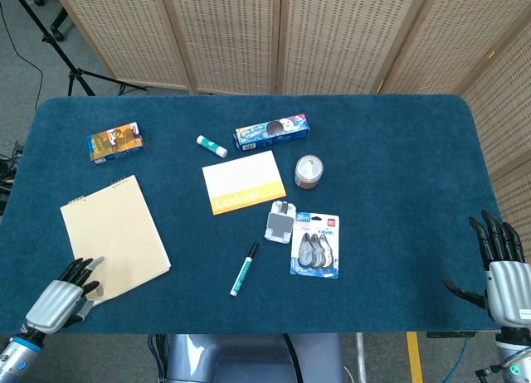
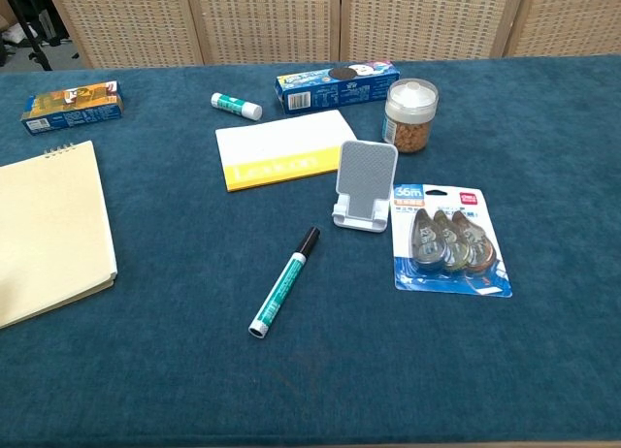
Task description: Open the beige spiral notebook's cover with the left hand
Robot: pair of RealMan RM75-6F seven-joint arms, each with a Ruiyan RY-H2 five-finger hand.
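Beige spiral notebook (image 1: 114,237) lies flat, cover shut, at table's (image 1: 398,151) front-left, spiral at far edge. Left hand (image 1: 60,296) at its near corner, fingertips (image 1: 83,269) on the cover, not gripping. Right hand (image 1: 500,271) well apart at front-right table edge, fingers spread, empty. Mid-table: yellow/white pad (image 1: 243,181), marker (image 1: 244,269), phone stand (image 1: 280,220), tape pack (image 1: 315,244), jar (image 1: 309,171).

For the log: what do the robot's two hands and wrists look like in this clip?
They differ at the fingertips: the left hand and right hand have a ribbed silver-grey back and black fingers, the left hand's with pale grey tips. Below the left hand the wrist is grey with a blue ring; below the right hand is a grey wrist with a small green mark. The chest view shows neither.
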